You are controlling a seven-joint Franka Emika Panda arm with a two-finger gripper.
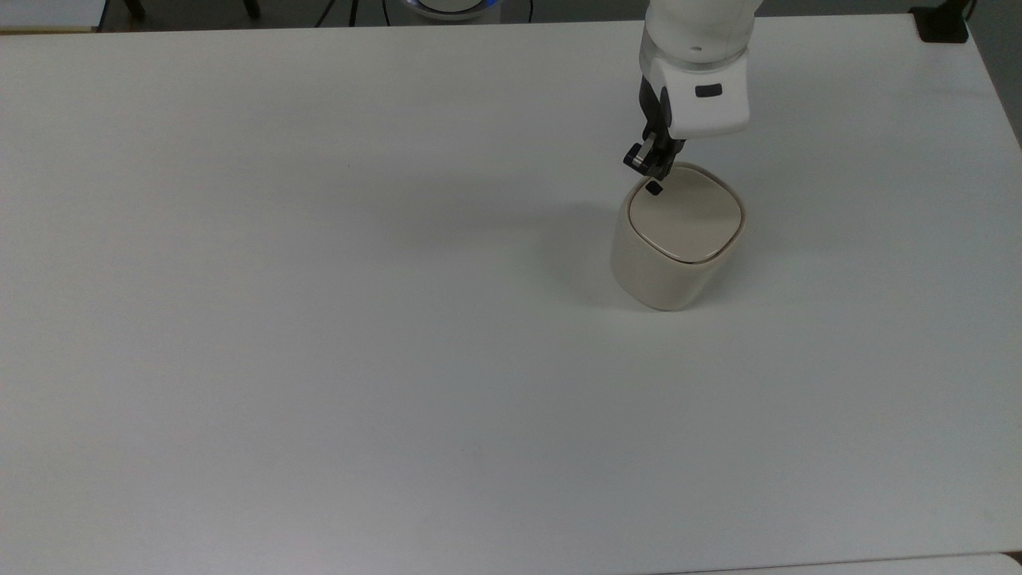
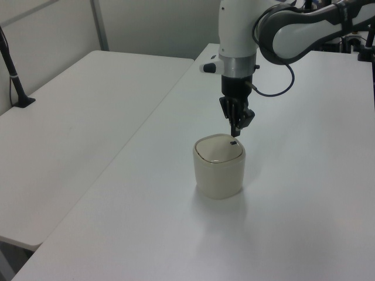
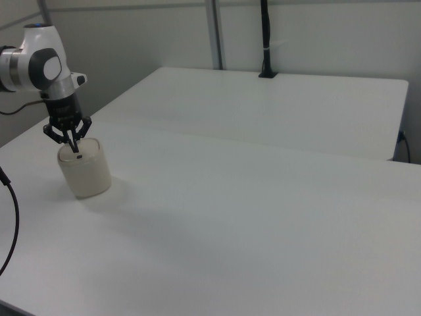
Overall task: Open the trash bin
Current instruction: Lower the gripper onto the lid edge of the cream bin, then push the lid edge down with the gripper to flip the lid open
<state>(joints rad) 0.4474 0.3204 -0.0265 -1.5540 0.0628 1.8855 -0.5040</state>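
Observation:
The trash bin (image 1: 679,239) is a small cream, rounded-square bin standing upright on the white table (image 1: 319,319), its flat lid down. A small black button (image 1: 654,188) sits near the lid's corner on the top view's upper left. My gripper (image 1: 650,168) points straight down with its fingers together, and its tip hovers just above that button. The left view shows the bin (image 2: 218,170), the button (image 2: 233,142) and the gripper (image 2: 235,131) right over it. In the right view the gripper (image 3: 74,149) stands over the bin (image 3: 84,172) at the far left.
A black clamp (image 1: 942,24) sits at the table's corner on the top view's upper right. A second white table (image 2: 70,117) with a black pole (image 2: 12,70) adjoins on the left view's left. A black cable (image 3: 12,217) hangs at the right view's left edge.

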